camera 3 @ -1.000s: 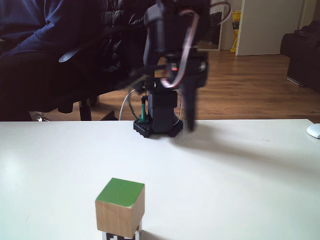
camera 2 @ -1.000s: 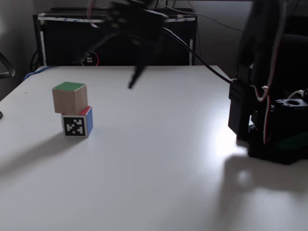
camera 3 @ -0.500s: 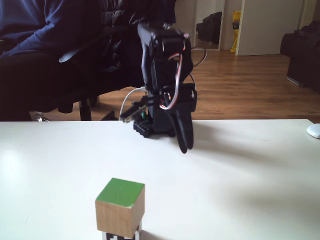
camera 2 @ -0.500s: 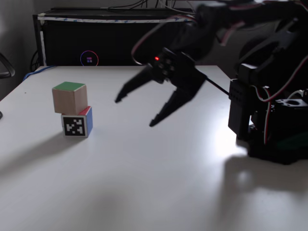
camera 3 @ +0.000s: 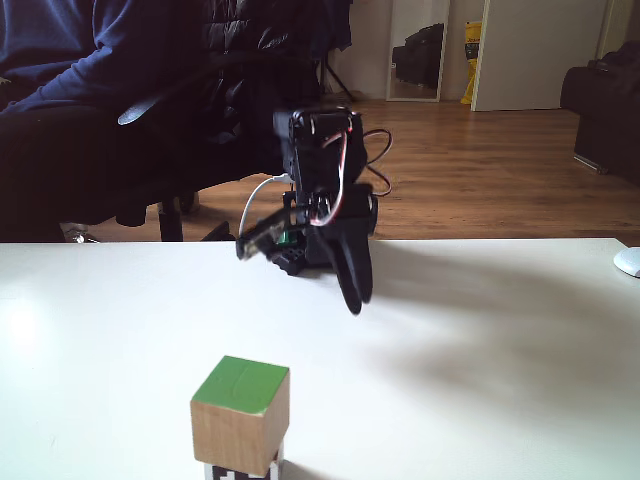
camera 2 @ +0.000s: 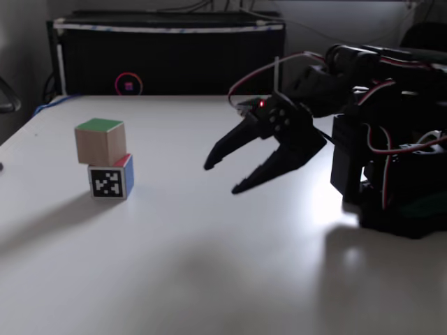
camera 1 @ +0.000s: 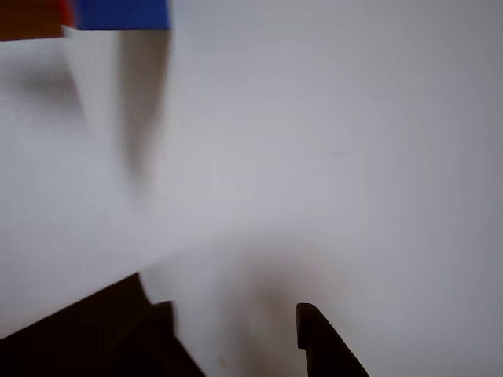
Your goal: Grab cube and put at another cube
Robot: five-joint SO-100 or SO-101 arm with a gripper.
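The green-topped cube (camera 2: 101,141) sits stacked on the other cube (camera 2: 112,177), the one with the red top and blue side, near the left of the white desk (camera 2: 209,265) in a fixed view. The end effector (camera 2: 222,177) hangs well to their right, fingers about half open, holding nothing.
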